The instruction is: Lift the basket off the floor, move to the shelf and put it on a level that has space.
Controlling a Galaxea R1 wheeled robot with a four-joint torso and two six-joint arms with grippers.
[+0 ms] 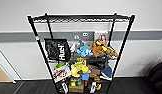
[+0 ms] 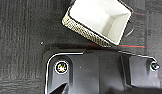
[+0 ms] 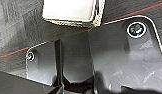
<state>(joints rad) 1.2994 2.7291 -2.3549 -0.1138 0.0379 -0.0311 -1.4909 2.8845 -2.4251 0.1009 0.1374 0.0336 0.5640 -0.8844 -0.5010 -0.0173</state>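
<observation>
Basket [image 2: 97,20] on floor [image 2: 22,37], partly cut off; both grippers' state seemingly indiscernible.

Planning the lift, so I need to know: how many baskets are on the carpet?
1. The basket sits on the floor, seen from both wrist cameras. More could lie beyond what the cameras cover.

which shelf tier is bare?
The top tier of the shelf: bare wire grid. The lower tiers are crowded: a black Huel bag and plush toys on the next one, more toys and boxes further down.
</observation>
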